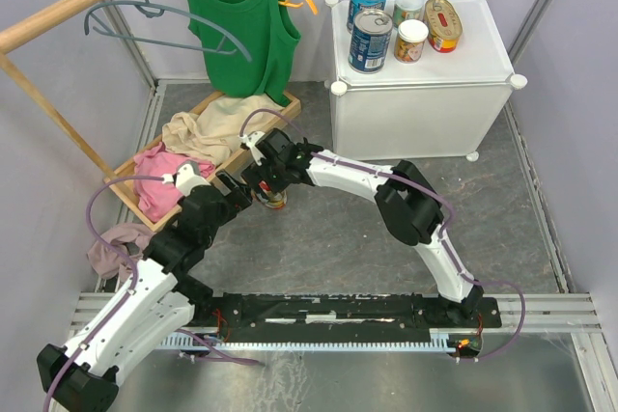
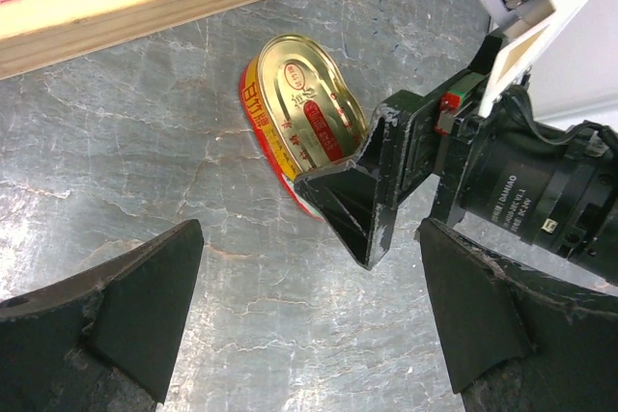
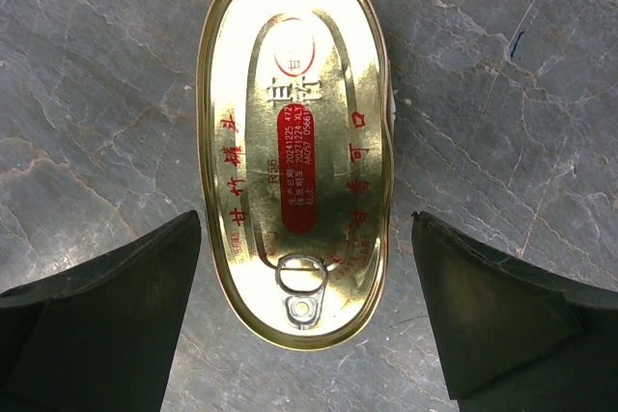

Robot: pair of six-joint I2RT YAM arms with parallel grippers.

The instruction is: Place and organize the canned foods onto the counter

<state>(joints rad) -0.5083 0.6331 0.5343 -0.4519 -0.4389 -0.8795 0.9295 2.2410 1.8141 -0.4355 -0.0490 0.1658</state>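
Note:
One flat oval yellow-red tin (image 1: 274,199) lies on the grey floor beside the wooden tray; it also shows in the left wrist view (image 2: 299,108) and the right wrist view (image 3: 294,147). My right gripper (image 1: 267,183) is open just above it, its fingers (image 3: 116,306) on either side of the tin's pull-tab end, apart from it. My left gripper (image 1: 239,192) is open and empty right beside it (image 2: 309,320). On the white counter (image 1: 454,69) stand two tall blue cans (image 1: 370,41), a green-label can (image 1: 408,7), an orange-label can (image 1: 411,41) and the other oval tin (image 1: 443,24).
A shallow wooden tray (image 1: 287,106) with pink and beige clothes lies left of the tin. A green top (image 1: 241,26) hangs on a wooden rail (image 1: 68,12). The right arm's finger (image 2: 362,200) reaches in between my left fingers' view and the tin.

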